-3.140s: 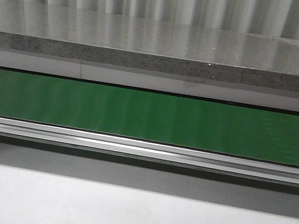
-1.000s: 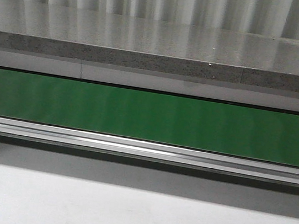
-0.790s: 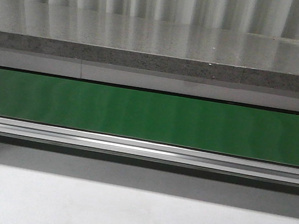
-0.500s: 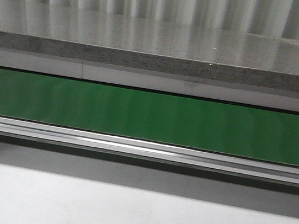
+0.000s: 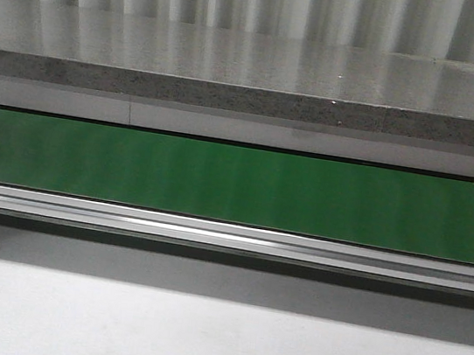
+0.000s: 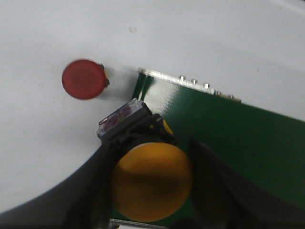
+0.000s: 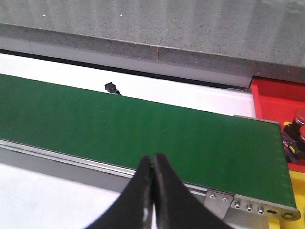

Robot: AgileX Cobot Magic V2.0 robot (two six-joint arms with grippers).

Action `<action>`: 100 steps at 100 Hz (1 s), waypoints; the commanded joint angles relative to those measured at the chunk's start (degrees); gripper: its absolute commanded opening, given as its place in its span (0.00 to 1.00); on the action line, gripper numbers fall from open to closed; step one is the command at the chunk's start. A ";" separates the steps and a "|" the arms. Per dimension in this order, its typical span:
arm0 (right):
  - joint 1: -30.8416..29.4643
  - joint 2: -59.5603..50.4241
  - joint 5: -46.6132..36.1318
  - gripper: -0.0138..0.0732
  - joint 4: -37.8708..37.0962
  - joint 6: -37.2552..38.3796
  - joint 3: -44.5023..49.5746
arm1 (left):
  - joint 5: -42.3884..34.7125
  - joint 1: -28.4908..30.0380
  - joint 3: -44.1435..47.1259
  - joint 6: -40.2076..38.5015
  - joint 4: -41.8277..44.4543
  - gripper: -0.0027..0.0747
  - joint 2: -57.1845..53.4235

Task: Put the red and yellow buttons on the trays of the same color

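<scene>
My front camera looks level and forward across the green conveyor belt point(image 5: 236, 186) to a grey stone ledge point(image 5: 251, 74); the left wrist camera stares steeply down, close over one belt end point(image 6: 228, 133); the right wrist one looks obliquely along the other end point(image 7: 143, 129) (all three share the belt).

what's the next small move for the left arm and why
Probably let go of the yellow button here. The left gripper jaws are shut on it over the green belt end, and the red button lies apart on the white surface.
</scene>
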 commanded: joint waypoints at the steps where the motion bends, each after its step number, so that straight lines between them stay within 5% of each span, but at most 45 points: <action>1: 0.09 0.63 -4.01 0.08 0.40 -0.60 -1.26 | -1.62 -0.84 2.98 0.90 -1.02 0.24 -5.04; 48: 0.09 0.63 -4.01 0.08 0.40 -0.60 -1.26 | -11.14 -4.60 16.61 1.12 -1.43 0.25 -6.78; 59: 0.09 0.63 -4.01 0.08 0.40 -0.60 -1.26 | -10.99 -4.60 16.61 1.22 -1.52 0.39 -6.78; 69: 0.09 0.63 -4.01 0.08 0.40 -0.60 -1.26 | -11.62 -4.60 16.61 1.22 -1.75 0.69 -7.01; 77: 0.09 0.63 -4.01 0.08 0.40 -0.60 -1.26 | -13.17 -4.60 16.14 1.22 -2.48 0.83 -7.19; 100: 0.09 0.63 -4.01 0.08 0.40 -0.60 -1.26 | -20.04 -4.32 16.01 -0.56 -3.83 0.85 -8.15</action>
